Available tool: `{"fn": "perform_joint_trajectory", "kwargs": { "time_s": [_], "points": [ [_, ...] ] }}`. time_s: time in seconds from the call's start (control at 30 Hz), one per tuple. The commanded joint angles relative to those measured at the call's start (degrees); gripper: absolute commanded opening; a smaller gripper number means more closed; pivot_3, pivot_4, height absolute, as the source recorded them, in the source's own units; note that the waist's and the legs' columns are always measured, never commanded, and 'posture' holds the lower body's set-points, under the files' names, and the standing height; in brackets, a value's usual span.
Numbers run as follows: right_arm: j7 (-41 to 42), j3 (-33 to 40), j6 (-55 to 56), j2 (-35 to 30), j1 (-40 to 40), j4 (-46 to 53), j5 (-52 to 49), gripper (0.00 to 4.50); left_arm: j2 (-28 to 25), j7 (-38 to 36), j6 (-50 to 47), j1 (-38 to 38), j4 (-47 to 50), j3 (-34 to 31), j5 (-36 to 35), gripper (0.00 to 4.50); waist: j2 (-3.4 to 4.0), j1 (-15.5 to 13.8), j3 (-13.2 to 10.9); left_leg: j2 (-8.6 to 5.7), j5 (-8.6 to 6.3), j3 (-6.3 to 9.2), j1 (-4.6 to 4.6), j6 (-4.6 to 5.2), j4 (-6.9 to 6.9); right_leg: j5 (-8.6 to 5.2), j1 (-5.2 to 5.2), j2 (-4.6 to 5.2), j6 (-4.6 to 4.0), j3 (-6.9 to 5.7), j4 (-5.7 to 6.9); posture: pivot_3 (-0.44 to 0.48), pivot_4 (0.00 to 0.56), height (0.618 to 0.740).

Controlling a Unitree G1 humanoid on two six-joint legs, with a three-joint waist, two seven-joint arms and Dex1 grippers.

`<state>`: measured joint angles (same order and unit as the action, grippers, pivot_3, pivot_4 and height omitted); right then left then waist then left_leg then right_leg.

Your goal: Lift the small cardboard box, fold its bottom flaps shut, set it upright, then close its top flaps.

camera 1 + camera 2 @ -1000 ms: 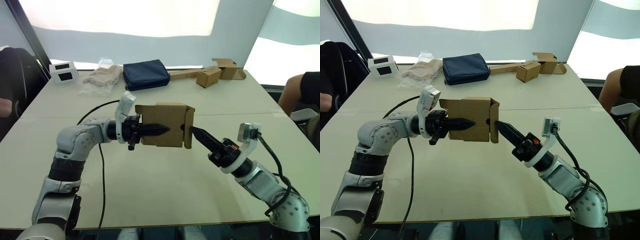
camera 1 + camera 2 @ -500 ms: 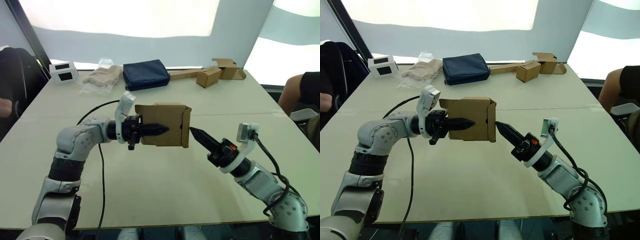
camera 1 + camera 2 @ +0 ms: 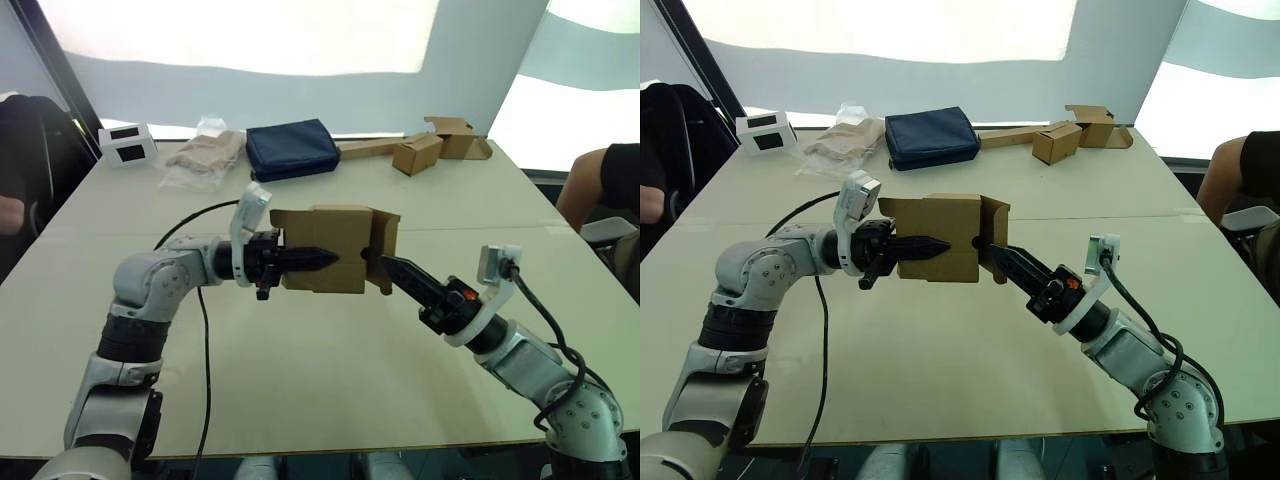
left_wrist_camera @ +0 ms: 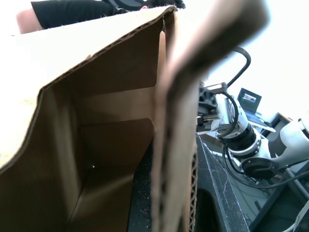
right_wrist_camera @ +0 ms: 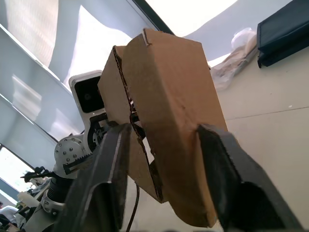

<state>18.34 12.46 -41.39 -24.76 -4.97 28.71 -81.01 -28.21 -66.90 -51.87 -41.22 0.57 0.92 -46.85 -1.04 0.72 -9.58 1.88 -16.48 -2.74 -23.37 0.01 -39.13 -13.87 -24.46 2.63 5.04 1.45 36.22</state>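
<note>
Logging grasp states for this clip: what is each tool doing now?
Left tool: shut on the small cardboard box.
Right tool: open, fingers astride a box flap.

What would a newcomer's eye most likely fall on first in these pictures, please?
Probably the small cardboard box, held in mid-air above the middle of the table, with the left claw clamped on its wall. Next, the right claw, open, its fingers astride a loose flap on the box's right side. Behind lies a dark blue pouch.
</note>
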Motion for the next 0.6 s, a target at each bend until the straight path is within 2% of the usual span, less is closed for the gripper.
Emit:
{"fn": "perform_joint_trajectory", "kwargs": {
  "time_s": [0.03,0.6],
  "points": [
    [0.5,1.2,1.2,-0.2,-0.4,0.8,-0.2,2.49,0.2,-0.1,0.6,-1.6,0.4,-1.5,-1.0,0.00,0.00,0.0,0.0,0.00,0.00,0.00,0.00,0.00,0.00,0.00,0.00,0.00,0.00,0.00,0.00,0.000,0.150,0.740],
    [0.0,2.4,1.9,0.4,0.2,1.3,-2.4,2.49,0.4,0.7,0.0,-2.2,-0.1,-2.4,-1.8,0.00,0.00,0.0,0.0,0.00,0.00,0.00,0.00,0.00,0.00,0.00,0.00,0.00,0.01,0.00,0.00,0.000,0.150,0.740]
  ]
}}
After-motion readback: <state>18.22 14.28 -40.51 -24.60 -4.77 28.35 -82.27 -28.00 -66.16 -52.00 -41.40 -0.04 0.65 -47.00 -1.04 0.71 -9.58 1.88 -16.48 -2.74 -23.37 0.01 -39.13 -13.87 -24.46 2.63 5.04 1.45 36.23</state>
